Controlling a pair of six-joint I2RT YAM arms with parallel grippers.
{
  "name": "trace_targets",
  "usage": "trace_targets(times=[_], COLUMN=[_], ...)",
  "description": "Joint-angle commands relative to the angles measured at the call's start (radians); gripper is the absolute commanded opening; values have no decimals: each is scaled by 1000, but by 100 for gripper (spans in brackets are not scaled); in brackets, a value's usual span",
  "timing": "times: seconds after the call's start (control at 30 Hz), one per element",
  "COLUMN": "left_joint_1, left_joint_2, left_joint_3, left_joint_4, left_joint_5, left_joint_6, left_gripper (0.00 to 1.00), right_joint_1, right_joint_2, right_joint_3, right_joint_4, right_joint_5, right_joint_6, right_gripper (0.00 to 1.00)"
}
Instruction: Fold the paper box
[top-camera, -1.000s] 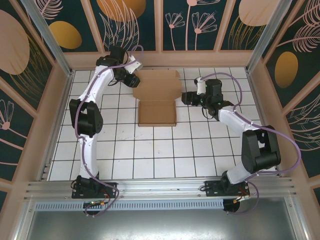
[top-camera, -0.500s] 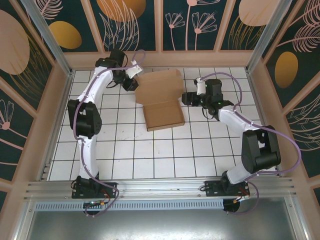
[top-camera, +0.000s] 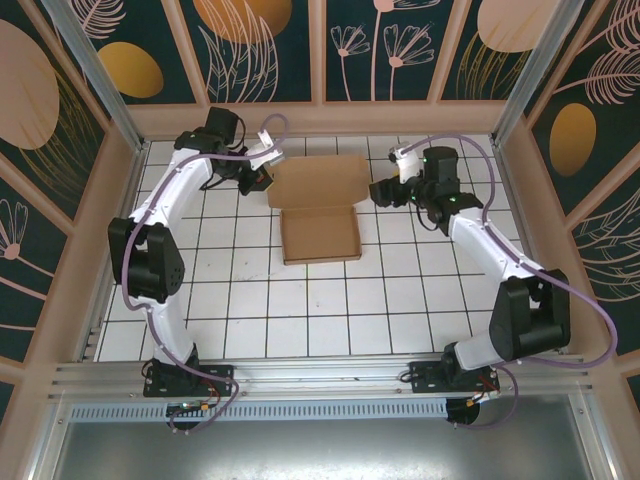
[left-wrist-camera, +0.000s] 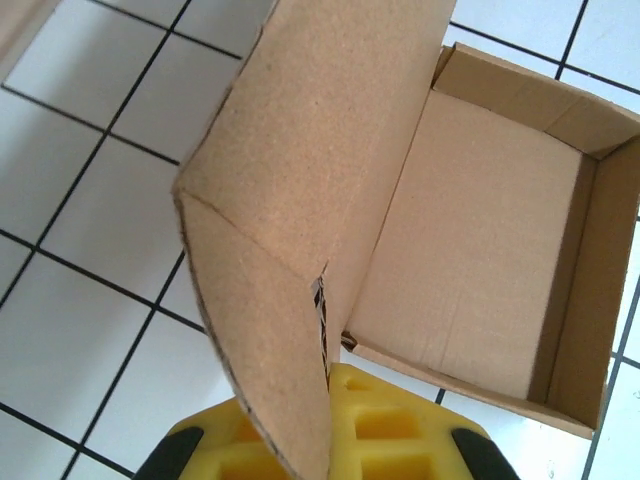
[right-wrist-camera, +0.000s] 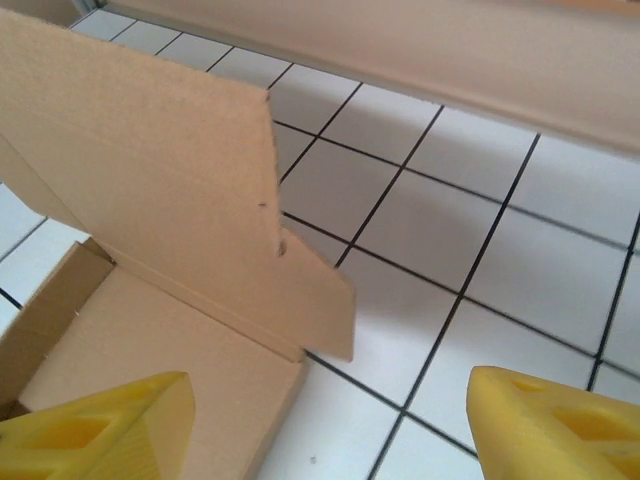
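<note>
The white tiled table (top-camera: 250, 300) carries the plain brown cardboard paper box (top-camera: 318, 232) toward its far middle, the shallow tray lying flat and the lid raised behind it. The left gripper (top-camera: 262, 181) pinches the lid's left edge between yellow fingers (left-wrist-camera: 400, 435). The right gripper (top-camera: 380, 192) stands wide apart just beside the lid's right flap, holding nothing.

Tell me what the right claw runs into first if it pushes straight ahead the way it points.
Likely the paper box: the open right claw faces the side tab of its raised lid, with white floor tile between. Depth is hard to judge, so it may only graze the tab's edge.
</note>
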Motion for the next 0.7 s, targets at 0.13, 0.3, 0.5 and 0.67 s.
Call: trace_targets(times=[0.13, 0.3, 0.5, 0.67], left_joint_1=[4, 4, 3, 3], left_joint_2=[-18, -5, 24, 37], left_joint_3=[-20, -11, 14, 39], left_joint_4=[17, -5, -81, -113], left_joint_5=[76, 95, 94, 104], left_joint_6=[80, 99, 126, 133], left_gripper=[0, 0, 0, 0], right_joint_1=[-37, -34, -32, -28], right_joint_2=[56, 177, 311, 397], right_joint_3=[153, 283, 424, 522], right_joint_4=[-238, -396, -544, -641], right_joint_5=[-178, -237, -267, -335], right_joint_6=[-312, -429, -552, -609], right_gripper=[74, 74, 68, 52])
